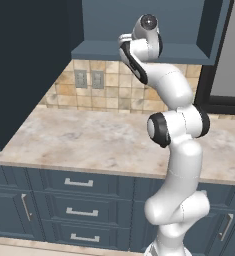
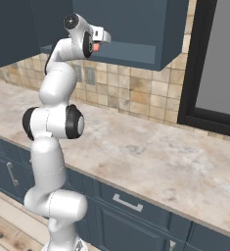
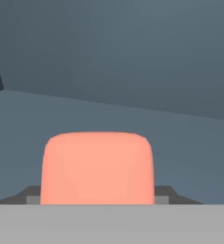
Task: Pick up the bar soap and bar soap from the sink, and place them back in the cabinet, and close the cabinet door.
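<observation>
The arm is stretched up high, its hand (image 2: 98,45) raised to the open upper cabinet (image 2: 136,29) at the top of the right base view, where a small salmon bar soap (image 2: 95,47) shows pinched at the tip of the hand, level with the cabinet's lower edge. In the hand view the bar soap (image 3: 97,169) fills the lower middle of the frame, its flat rounded face toward the camera, with the two dark fingertips (image 3: 165,193) pressed against its left and right sides, so the hand is closed on it. Behind the soap lies the blue-grey inside of the cabinet (image 3: 132,57), a floor panel meeting a back wall along a slanting line. In the left base view the wrist reaches the cabinet (image 1: 139,50) at the top centre, and the open cabinet door (image 1: 29,65) stands as a dark panel filling the upper left. Below, the beige marbled counter (image 1: 89,137) runs across the middle, with a tan tiled backsplash (image 1: 114,90) behind it and blue drawers (image 1: 81,197) underneath.
</observation>
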